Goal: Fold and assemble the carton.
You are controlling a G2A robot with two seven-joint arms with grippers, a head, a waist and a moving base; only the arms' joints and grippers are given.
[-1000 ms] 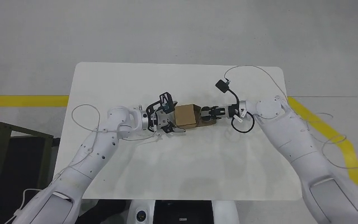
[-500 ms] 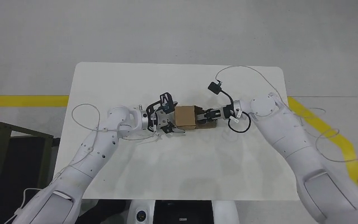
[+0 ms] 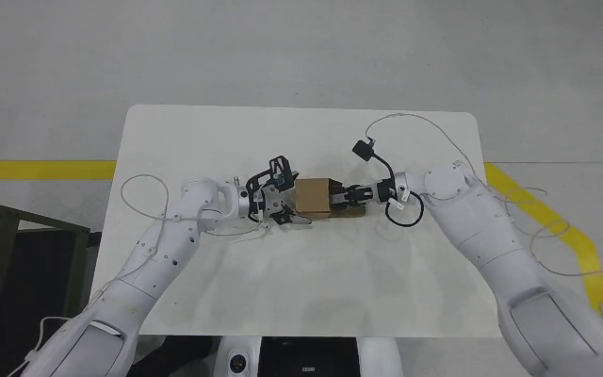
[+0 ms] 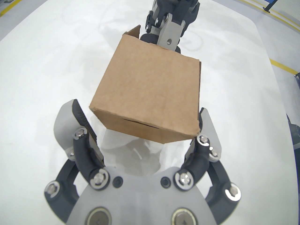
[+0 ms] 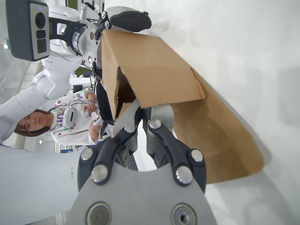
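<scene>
Carton [image 3: 313, 196], one, left gripper [image 4: 139, 113], right gripper [image 5: 143, 111]

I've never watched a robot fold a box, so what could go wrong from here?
The left gripper stands open around the carton, not clamping it, so a push from the right gripper at the open end might slide or twist it. The long flap lying flat on the table could get creased or pinned.

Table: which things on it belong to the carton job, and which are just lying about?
Job in hand: carton, left pincer, right pincer.
Lying about: nothing.
</scene>
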